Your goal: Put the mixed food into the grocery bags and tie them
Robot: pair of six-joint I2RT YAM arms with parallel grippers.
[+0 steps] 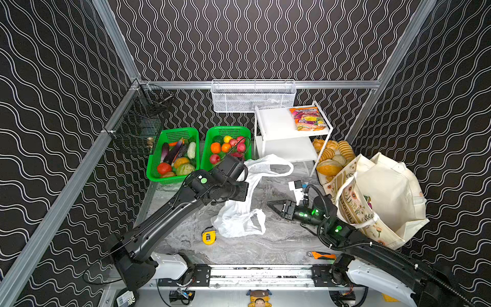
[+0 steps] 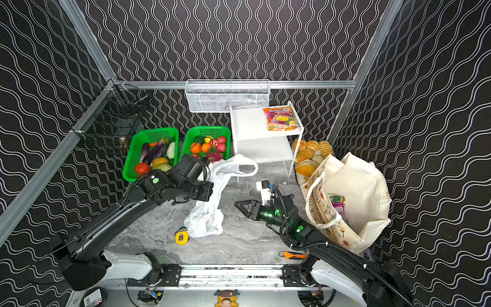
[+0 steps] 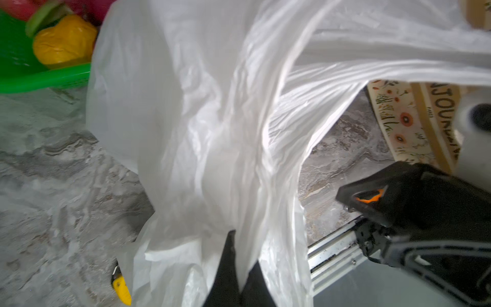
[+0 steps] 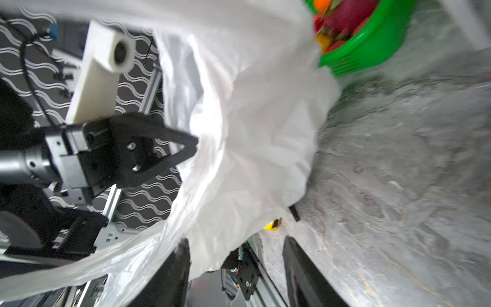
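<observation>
**Plastic bag getting opened up**

The cream tote (image 1: pixel 385 191) sits at the right, packets (image 2: pixel 338 206) inside. The white plastic bag (image 1: pixel 239 215) droops in the middle, one edge clamped in the left gripper (image 4: pixel 190 144). The right gripper (image 1: pixel 275 206) hovers just beside it, jaws apart, empty. Next it probably needs the opposite rim to spread the mouth.

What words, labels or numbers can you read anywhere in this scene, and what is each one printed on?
"JOUR": large letters, part of a longer word cut off at both ends, on the side of the cream cloth tote.
"PARIS": small print beside it on the same tote, only just legible.
Snack packet on the white shelf: print too blurred to read.
Yellow tape measure: label too small to read.
</observation>
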